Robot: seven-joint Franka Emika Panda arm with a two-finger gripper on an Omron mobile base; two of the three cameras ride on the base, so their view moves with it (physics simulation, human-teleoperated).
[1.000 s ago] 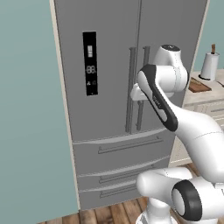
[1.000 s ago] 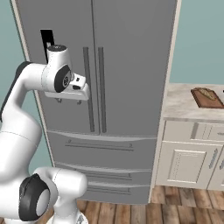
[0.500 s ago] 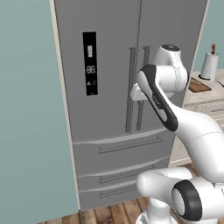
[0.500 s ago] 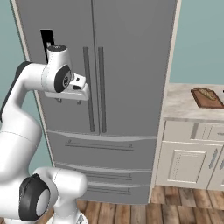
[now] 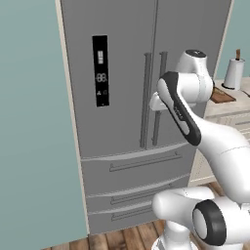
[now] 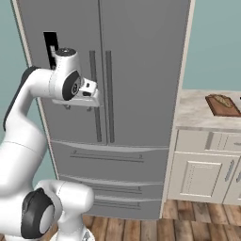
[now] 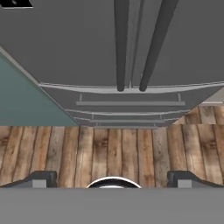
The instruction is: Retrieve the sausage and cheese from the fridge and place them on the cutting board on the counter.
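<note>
Two closed doors stand between you and the food: the fridge (image 5: pixel 141 97) is shut top to bottom, so the sausage and cheese, if they are in there, are hidden behind its grey panels and you cannot confirm either one yet. Its paired bar handles (image 6: pixel 101 94) run down the centre seam, which is why the arm is raised to mid-door height in front of them; that is the part to pull, and I would judge the opening step has not begun.

Off to the fridge's right, the counter (image 6: pixel 197 110) carries the cutting board (image 6: pixel 222 104), lying flat and near the front edge. It sits close beside the fridge, so expect a short carry across once something is in hand. In the left base view a paper towel roll (image 5: pixel 233 73) stands upright just beyond the board.

Your pincer (image 7: pixel 112 178) hangs just in front of the left door, close beside the handles but not touching them as far as the side views show. It points downward, toward the wooden floor (image 7: pixel 109 148) and the lower drawers (image 7: pixel 129 109), not at the door face. Its jaws are spread fully apart with nothing between them. For a grip on a vertical bar, the hand will likely need turning toward the door first.
</note>
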